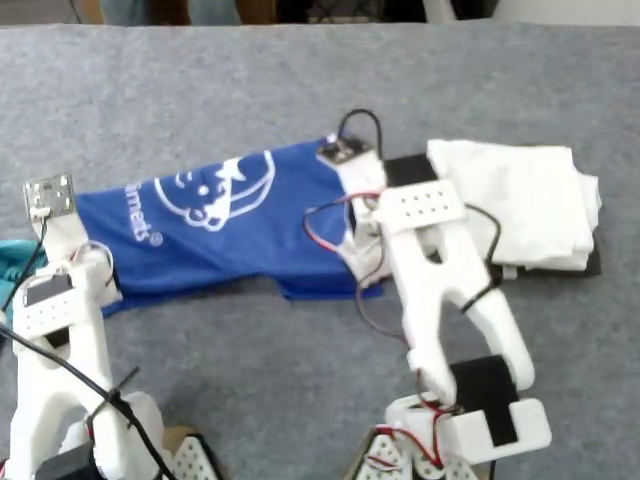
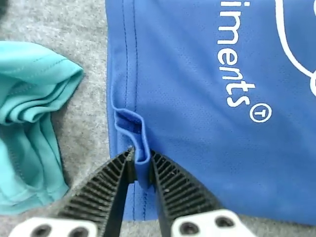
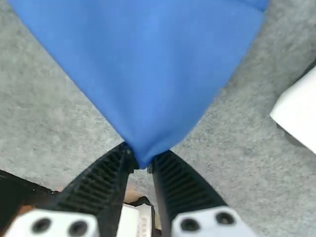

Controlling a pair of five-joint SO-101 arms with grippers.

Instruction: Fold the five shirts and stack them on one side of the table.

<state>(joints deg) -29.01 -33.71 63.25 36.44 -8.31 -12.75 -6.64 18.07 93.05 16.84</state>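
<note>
A blue shirt [image 1: 230, 220] with white print lies spread across the middle of the grey table. My left gripper [image 2: 140, 160] is shut on a pinched fold of the blue shirt [image 2: 207, 98] at its hem, at the shirt's left end [image 1: 95, 265] in the high view. My right gripper [image 3: 143, 160] is shut on a point of the blue shirt [image 3: 143, 74], lifted off the table, at the shirt's right end [image 1: 350, 185]. A stack of folded white shirts [image 1: 525, 205] lies at the right. A teal shirt [image 2: 29, 123] lies bunched beside the left gripper.
The grey table cloth [image 1: 300, 90] runs bare behind the shirts and in front of them between the two arm bases. A black item [image 1: 405, 170] lies under the white stack's edge. The teal shirt [image 1: 12, 262] pokes in at the left edge.
</note>
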